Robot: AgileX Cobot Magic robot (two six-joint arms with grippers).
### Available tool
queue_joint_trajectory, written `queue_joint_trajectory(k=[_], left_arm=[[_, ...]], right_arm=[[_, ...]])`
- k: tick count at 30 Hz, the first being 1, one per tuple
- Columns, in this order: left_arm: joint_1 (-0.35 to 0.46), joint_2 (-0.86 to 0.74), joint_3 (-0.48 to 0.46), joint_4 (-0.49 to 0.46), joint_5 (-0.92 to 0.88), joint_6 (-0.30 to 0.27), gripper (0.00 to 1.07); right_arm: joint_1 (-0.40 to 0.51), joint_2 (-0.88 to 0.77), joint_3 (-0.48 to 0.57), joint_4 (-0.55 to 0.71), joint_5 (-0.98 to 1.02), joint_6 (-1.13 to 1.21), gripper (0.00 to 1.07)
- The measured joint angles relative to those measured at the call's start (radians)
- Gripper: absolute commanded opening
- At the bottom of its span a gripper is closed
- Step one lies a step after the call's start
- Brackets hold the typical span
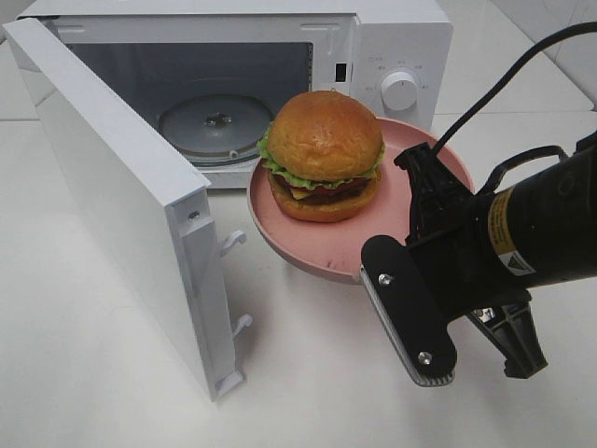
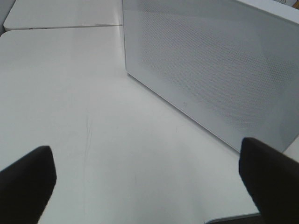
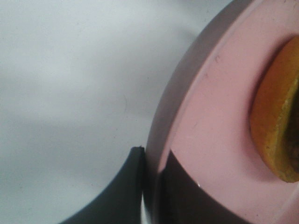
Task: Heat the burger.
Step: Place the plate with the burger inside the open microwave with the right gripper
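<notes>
Only fingertips (image 2: 28, 179) of left end effector (image 2: 149, 186)

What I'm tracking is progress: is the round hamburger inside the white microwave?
No, the round golden-bunned hamburger sits on the pink round plate in front of the open white microwave.

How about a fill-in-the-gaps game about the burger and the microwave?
1. The burger sits on a ____ plate.
2. The door of the microwave stands ____.
3. The right pincer is shut on the plate's ____.
4. The left pincer is wide apart and holds ____.

Missing words: pink; open; rim; nothing.
</notes>
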Motion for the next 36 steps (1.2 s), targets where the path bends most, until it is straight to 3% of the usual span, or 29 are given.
queue_joint_trajectory(k=[11,26,36], left_arm=[[0.0,0.0,0.0,0.0,0.0,0.0,1.0],[0.0,0.0,0.0,0.0,0.0,0.0,1.0],[0.0,0.0,0.0,0.0,0.0,0.0,1.0]], right_arm=[[-0.014,0.0,0.0,0.186,-0.005,-0.274,0.0],[-0.141,0.046,0.002,0.463,-0.04,-0.653,0.0],[-0.172,0.046,0.002,0.503,-0.074,-0.754,0.0]])
